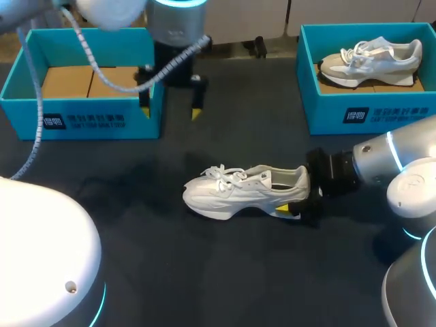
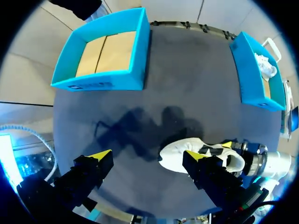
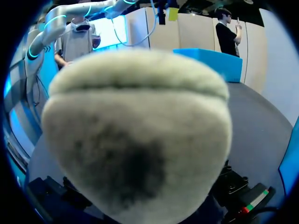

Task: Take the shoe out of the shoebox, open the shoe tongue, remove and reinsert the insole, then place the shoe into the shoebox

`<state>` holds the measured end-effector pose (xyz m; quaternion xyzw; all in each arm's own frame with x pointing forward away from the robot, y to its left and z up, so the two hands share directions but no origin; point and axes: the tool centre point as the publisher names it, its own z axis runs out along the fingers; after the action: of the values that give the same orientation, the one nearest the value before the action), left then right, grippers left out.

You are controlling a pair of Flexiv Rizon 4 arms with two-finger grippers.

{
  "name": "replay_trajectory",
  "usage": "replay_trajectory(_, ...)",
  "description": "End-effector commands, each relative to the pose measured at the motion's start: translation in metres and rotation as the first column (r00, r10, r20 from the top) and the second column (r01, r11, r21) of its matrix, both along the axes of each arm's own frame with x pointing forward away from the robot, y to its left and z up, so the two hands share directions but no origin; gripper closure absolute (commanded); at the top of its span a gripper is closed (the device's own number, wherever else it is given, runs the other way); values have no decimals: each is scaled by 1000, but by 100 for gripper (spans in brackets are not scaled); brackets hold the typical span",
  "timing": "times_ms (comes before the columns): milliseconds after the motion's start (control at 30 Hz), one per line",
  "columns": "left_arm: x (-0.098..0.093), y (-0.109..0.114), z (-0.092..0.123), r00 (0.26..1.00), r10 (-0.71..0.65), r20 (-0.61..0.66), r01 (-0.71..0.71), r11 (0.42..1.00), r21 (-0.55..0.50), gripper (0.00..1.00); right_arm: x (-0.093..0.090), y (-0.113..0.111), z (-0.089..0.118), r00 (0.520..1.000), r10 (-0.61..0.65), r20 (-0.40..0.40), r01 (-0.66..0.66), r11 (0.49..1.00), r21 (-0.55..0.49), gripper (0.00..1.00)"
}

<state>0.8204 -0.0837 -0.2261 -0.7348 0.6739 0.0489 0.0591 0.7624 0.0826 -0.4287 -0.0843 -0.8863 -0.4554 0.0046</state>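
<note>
The shoe (image 1: 245, 191) stands on its sole at mid-table, outside both boxes. Its long axis runs side to side, toe toward the left arm and heel toward the right. The right gripper (image 1: 291, 201) comes in level along that axis and clamps the heel, one yellow tip on each flank. The left gripper (image 1: 170, 110) hangs open, fingers down, beside the left box (image 1: 82, 121) and well apart from the shoe.

Right end effector (image 1: 294, 202) seemingly behind shoe (image 3: 135, 140)
</note>
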Motion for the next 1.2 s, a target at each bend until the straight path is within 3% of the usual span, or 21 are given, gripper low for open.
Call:
replay_trajectory(33, -15, -25, -9, 1000, -1, 16, 1, 999, 35, 0, 0, 3, -3, 1000, -2, -1, 2, 1000, -7, 100)
replay_trajectory(233, -34, -48, -20, 1000, -13, 1, 13, 999, 47, 0, 0, 3, -3, 1000, -2, -1, 2, 1000, -7, 100)
replay_trajectory(500, -45, -75, -32, 999, -45, -22, 46, 996, 78, 0, 0, 3, -3, 1000, -2, -1, 2, 1000, -7, 100)
replay_trajectory(567, -49, -81, -35, 999, -50, 18, 47, 991, 129, 0, 0, 3, -3, 1000, -2, -1, 2, 1000, -7, 100)
replay_trajectory(1200, -49, -81, -35, 999, -50, 18, 47, 991, 129, 0, 0, 3, -3, 1000, -2, -1, 2, 1000, -7, 100)
